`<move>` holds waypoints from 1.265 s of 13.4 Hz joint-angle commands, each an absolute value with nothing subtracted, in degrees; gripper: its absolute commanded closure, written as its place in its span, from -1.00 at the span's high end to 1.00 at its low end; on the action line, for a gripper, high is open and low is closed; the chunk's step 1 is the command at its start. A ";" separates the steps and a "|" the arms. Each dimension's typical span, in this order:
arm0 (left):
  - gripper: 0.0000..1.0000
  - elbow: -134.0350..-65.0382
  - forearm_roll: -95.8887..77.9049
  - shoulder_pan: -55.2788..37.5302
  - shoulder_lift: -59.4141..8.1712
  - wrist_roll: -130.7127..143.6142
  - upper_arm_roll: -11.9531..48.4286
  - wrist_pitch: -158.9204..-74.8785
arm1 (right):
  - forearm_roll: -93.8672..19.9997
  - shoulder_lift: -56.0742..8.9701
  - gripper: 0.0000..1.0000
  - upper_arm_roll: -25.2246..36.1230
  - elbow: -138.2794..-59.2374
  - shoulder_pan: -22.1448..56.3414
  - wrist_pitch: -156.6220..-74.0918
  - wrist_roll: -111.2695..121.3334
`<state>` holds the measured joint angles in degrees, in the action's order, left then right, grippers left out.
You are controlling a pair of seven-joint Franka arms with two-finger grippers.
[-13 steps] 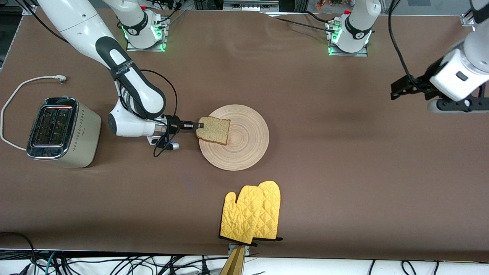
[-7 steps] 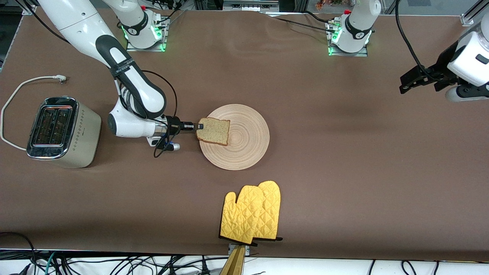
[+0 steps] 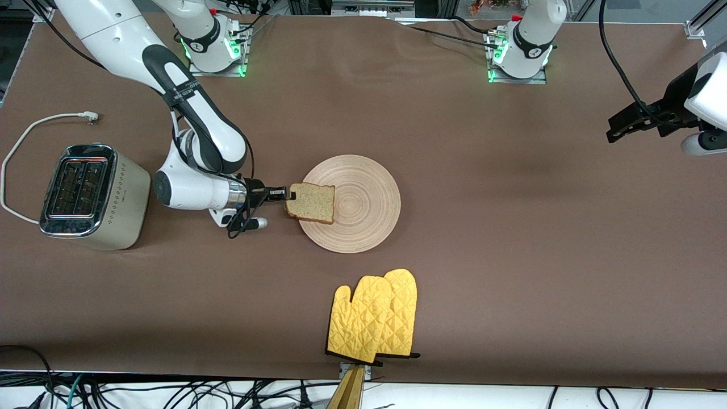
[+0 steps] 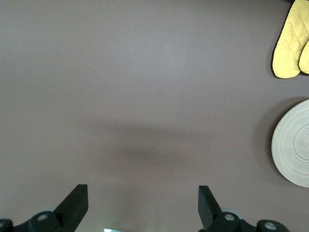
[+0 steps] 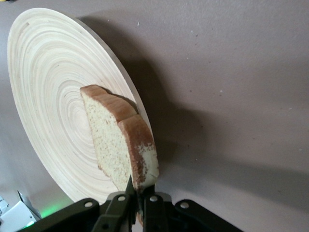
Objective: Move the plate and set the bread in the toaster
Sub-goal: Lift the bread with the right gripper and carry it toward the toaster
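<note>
My right gripper (image 3: pixel 291 196) (image 5: pixel 139 189) is shut on one edge of the bread (image 3: pixel 310 203) (image 5: pixel 120 137). The brown slice hangs lifted over the plate's rim on the side toward the toaster. The plate (image 3: pixel 363 216) (image 5: pixel 48 82) (image 4: pixel 292 145), a pale grooved wooden disc, lies mid-table. The cream toaster (image 3: pixel 88 196) with its chrome top stands at the right arm's end of the table, slots upward. My left gripper (image 3: pixel 622 129) (image 4: pixel 142 205) hangs open and empty over bare table at the left arm's end.
A pair of yellow oven mitts (image 3: pixel 376 316) (image 4: pixel 289 43) lies nearer the front camera than the plate, close to the table's front edge. The toaster's white cord (image 3: pixel 34 128) loops on the table beside it.
The right gripper has closed further on the bread, which is still at the plate's rim. The left arm has drawn back toward its end of the table.
</note>
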<state>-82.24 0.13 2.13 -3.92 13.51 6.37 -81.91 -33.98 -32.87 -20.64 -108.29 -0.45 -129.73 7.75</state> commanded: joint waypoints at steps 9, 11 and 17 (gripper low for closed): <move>1.00 -83.06 -0.44 2.37 -3.34 14.41 5.36 -81.56 | -23.76 -28.83 -1.00 2.01 -81.15 -0.79 -83.00 3.25; 1.00 -83.05 -0.96 2.64 -3.52 14.85 5.36 -82.00 | -18.57 -28.48 -1.00 3.77 -74.13 -0.79 -76.06 3.25; 1.00 -82.62 -2.90 5.45 -4.13 15.03 5.27 -81.39 | -9.43 -28.30 -1.00 11.25 -62.67 -0.97 -65.91 4.30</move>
